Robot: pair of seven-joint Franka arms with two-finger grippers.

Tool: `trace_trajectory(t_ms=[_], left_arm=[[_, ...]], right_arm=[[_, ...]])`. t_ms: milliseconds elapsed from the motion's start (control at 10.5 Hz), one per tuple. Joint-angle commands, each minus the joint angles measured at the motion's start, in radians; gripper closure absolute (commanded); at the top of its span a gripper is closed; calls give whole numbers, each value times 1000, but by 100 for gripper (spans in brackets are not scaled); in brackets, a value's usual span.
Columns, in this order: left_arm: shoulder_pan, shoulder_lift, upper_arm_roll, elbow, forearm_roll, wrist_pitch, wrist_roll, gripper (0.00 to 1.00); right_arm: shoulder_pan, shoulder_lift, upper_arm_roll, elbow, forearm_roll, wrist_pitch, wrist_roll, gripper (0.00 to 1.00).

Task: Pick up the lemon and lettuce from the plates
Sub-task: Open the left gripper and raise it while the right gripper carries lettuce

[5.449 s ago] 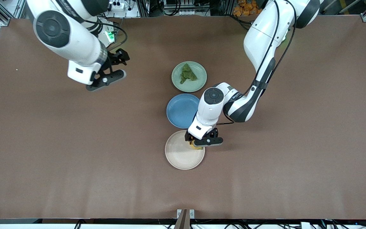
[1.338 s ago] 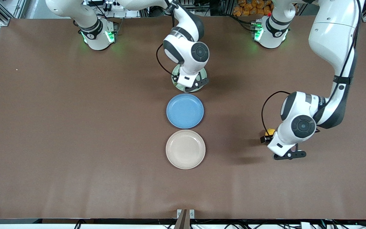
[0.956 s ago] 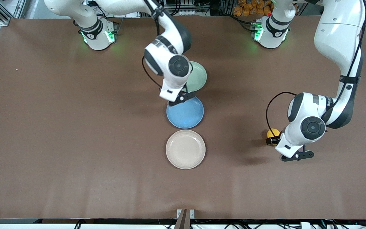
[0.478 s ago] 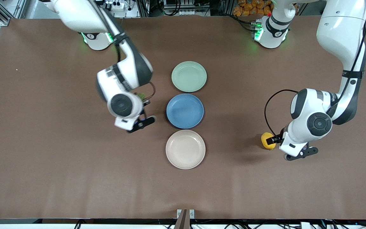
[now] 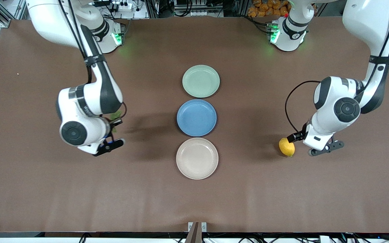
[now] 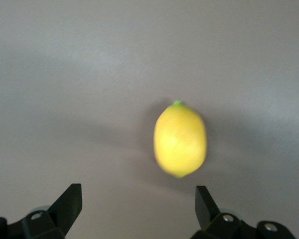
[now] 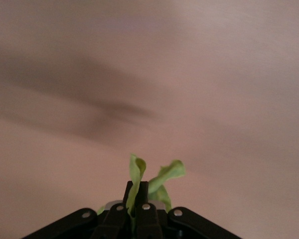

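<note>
1. The lemon now lies on the bare table — well away from the beige-white plate, toward the left arm's end.
2. The left gripper has let go, jaws spread wide just above it.
3. The right gripper has swung off the pale green plate — pinched on the lettuce, over bare table.
4. Both plates empty; only the leaf's release looks left.

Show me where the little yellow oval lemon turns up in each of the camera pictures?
Front view: the small oval yellow lemon lies on the brown table, toward the left arm's end, beside the left gripper.
Left wrist view: the lemon lies mid-picture, between the open fingers.
Right wrist view: not in it.
Shared landmark: the brown table.
</note>
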Motion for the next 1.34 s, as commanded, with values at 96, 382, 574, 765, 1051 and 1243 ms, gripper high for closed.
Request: trace_trajectory(t_ms=[96,382,574,765,1051,1243], left_arm=[[21,-187,-11,-194,-21,34,-9,0],[31,-283,-11,-281,-21,34,-5,0],[31,-287,-11,-274,-21,33,20,0],[30,-325,-13,-263,-58,16,31,0],[19,-368,-24,-224,-60,11,63,0],[21,-371,-73,-149,-61,-70,99,0]], right_arm=[[-114,15,0,-37,-53,38,-61,100],[-191,30,2,-132,-53,217,-64,100],[-205,54,2,-149,-53,291,-62,94],[-217,61,2,-146,-41,307,-58,1],[-239,-12,3,-143,-39,290,-58,0],[-248,-72,3,-140,-39,223,-53,0]])
